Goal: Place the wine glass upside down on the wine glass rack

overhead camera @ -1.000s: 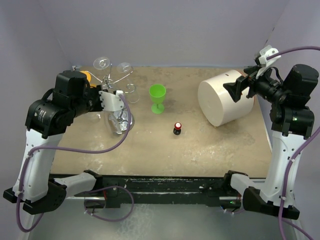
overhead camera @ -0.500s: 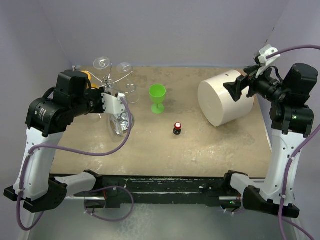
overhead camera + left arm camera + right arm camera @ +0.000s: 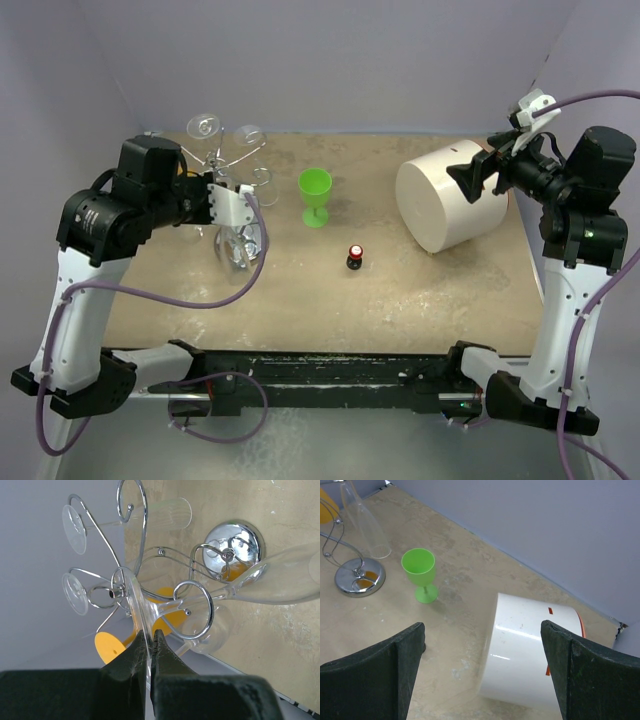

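As the left gripper [image 3: 150,636] pinches the wine glass [image 3: 282,577] at the wine glass rack [image 3: 244,540], the right gripper [image 3: 481,629] gapes wide.

My fingers [image 3: 122,669] are black; wine glass [image 3: 280,580] clear, rack [image 3: 235,547] shiny silver, goblet [image 3: 315,185] lime green, cylinder [image 3: 445,205] white, bench [image 3: 400,290] mottled tan.

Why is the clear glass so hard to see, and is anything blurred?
Top external: even light, so the wine glass shows only as faint glints. Left wrist: it is see-through, and the chrome of the wine glass rack mirrors bright spots. Right wrist: sharp, with a soft sheen on the white cylinder.
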Available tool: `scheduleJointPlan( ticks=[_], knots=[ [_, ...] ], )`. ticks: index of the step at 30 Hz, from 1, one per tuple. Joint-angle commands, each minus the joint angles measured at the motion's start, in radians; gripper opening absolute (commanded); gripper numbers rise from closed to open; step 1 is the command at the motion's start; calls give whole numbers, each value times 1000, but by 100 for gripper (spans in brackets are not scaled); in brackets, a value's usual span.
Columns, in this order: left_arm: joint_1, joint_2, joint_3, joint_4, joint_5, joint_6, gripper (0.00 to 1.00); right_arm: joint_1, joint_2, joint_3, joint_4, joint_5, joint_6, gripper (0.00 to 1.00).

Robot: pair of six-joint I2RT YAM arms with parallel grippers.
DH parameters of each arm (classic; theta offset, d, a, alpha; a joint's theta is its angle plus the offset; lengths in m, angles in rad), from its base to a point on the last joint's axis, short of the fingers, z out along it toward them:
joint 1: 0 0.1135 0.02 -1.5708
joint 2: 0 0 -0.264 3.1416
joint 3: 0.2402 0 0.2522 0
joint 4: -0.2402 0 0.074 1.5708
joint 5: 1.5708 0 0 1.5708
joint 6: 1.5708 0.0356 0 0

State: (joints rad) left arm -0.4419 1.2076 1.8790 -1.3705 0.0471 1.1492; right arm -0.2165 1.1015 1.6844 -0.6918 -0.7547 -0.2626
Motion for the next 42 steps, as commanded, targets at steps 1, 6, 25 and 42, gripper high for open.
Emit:
scheduleJointPlan(
  ticks=[1,6,25,42],
  knots=[
    [-9,3,13,32,44,23,0,-4,2,26,16,-21,-13,100],
    [-12,14,-19,45,51,24,2,-4,-9,4,26,-20,-18,100],
    [-12,14,-75,76,38,-12,16,-4,-35,-44,48,-14,-22,100],
    [-13,-18,-26,14,73,-3,30,-4,-18,-23,35,-14,-22,100]
  ],
)
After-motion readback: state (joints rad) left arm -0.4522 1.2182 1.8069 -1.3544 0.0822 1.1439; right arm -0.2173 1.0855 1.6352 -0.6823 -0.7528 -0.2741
